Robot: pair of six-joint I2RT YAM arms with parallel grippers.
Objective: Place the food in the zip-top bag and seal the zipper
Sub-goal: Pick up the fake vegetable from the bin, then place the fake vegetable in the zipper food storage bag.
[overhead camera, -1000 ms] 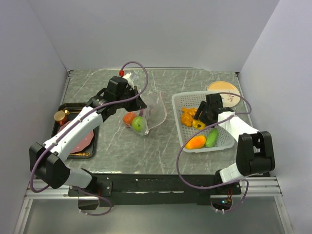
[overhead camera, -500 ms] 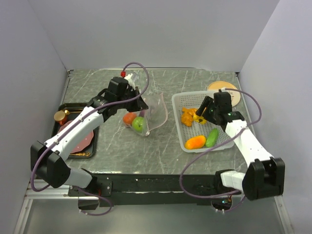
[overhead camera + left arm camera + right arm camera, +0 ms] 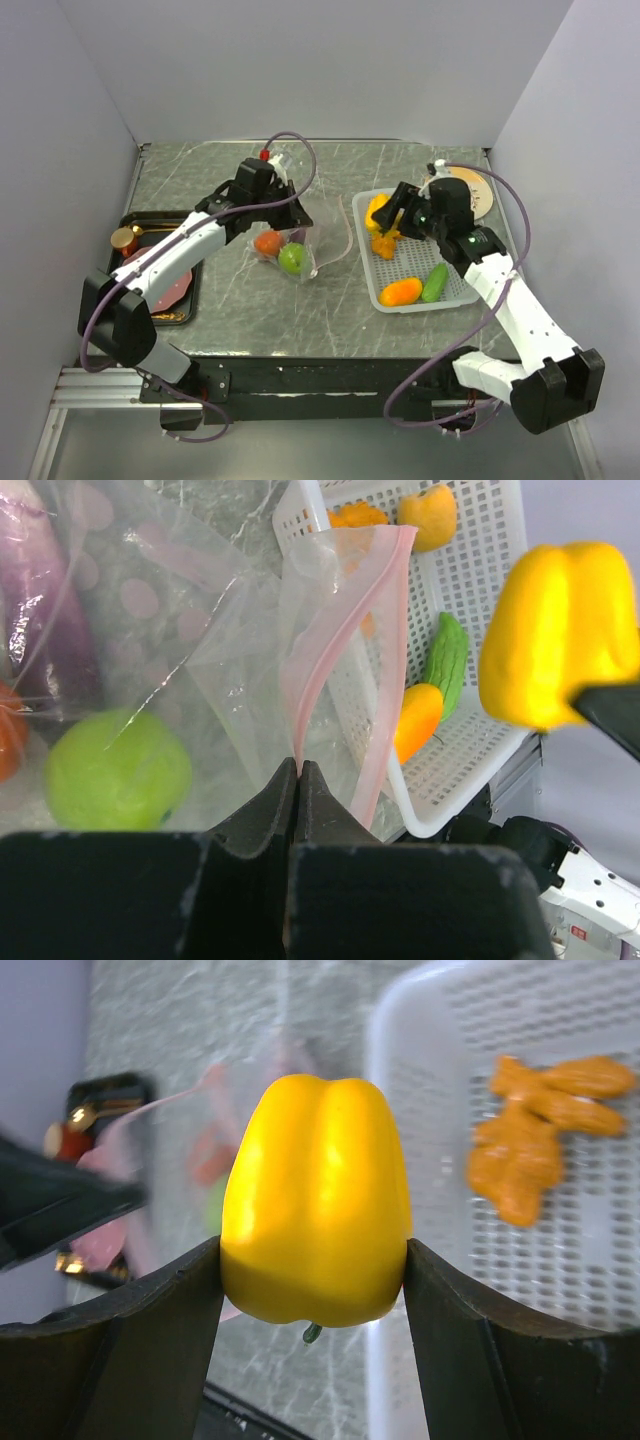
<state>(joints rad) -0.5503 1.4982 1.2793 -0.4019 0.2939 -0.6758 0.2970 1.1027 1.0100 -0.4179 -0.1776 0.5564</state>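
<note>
My left gripper (image 3: pixel 291 214) is shut on the pale pink zipper strip (image 3: pixel 338 630) of the clear zip-top bag (image 3: pixel 320 238) and holds the mouth up, open towards the basket. In the bag lie a green lime (image 3: pixel 292 258), a red-orange tomato (image 3: pixel 266 242) and a purple eggplant (image 3: pixel 45 610). My right gripper (image 3: pixel 388 214) is shut on the yellow pepper (image 3: pixel 315 1205) and holds it in the air over the basket's left edge, right of the bag mouth. An orange mango (image 3: pixel 400 292) and a green cucumber (image 3: pixel 435 282) lie in the basket.
The white slotted basket (image 3: pixel 460 296) stands right of the bag and also holds an orange lumpy piece (image 3: pixel 385 244). A round plate (image 3: pixel 470 190) lies behind it. A black tray (image 3: pixel 128 222) at the left holds a reddish slab and a gold cap (image 3: pixel 125 238).
My right gripper has lifted the yellow pepper out of the basket and carried it up and left towards the bag mouth. My left gripper has shifted right, pulling the bag with it.
</note>
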